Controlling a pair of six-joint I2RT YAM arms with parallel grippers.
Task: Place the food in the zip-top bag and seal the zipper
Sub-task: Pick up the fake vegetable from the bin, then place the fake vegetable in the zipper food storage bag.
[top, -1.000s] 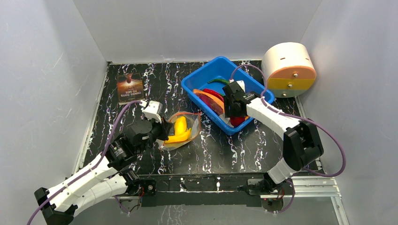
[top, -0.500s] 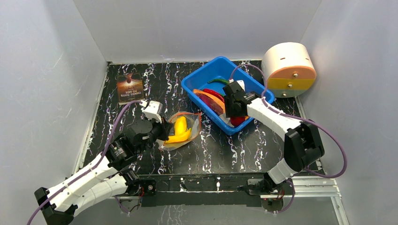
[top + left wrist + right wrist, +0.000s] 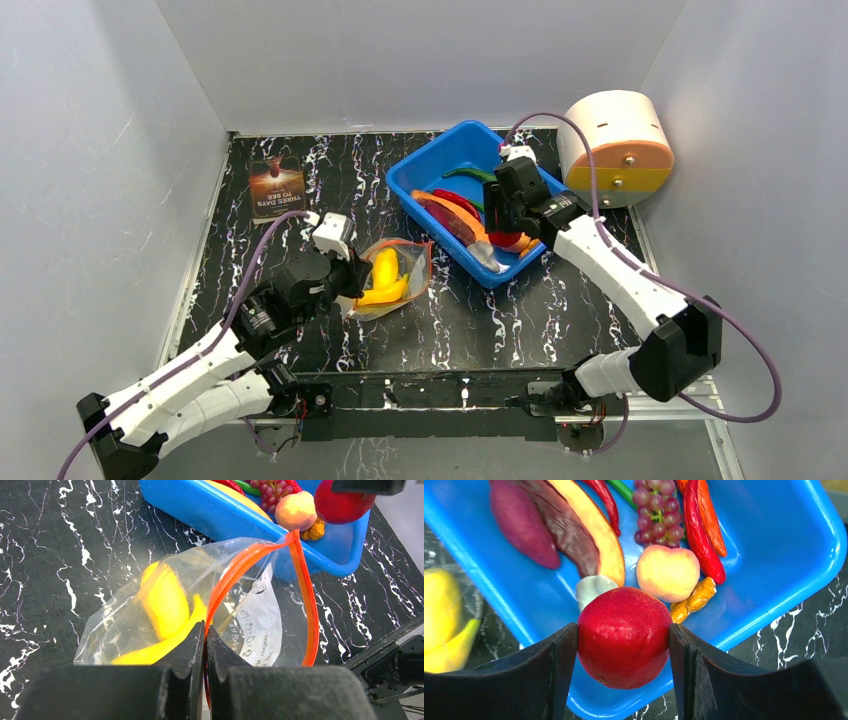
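Observation:
The clear zip-top bag [image 3: 392, 275] lies on the table with a yellow banana [image 3: 162, 605] inside. Its orange zipper strip [image 3: 300, 575] stands open in a loop. My left gripper [image 3: 205, 630] is shut on the near zipper edge, holding the mouth up; it shows in the top view [image 3: 350, 275]. My right gripper [image 3: 623, 640] is shut on a red apple [image 3: 623, 636] and holds it above the blue tub [image 3: 425, 165]; it shows in the top view [image 3: 510, 235]. In the tub lie purple grapes [image 3: 658, 507], a peach [image 3: 667, 572] and red chilies [image 3: 699, 535].
A brown printed card [image 3: 277, 187] lies at the back left. A white and orange cylinder [image 3: 614, 148] stands at the back right, beside the tub. A purple sweet potato [image 3: 519, 522] and other toy food fill the tub. White walls enclose the table.
My right arm has lifted the red apple out of the tub. My left gripper still holds the bag edge, shifted slightly right.

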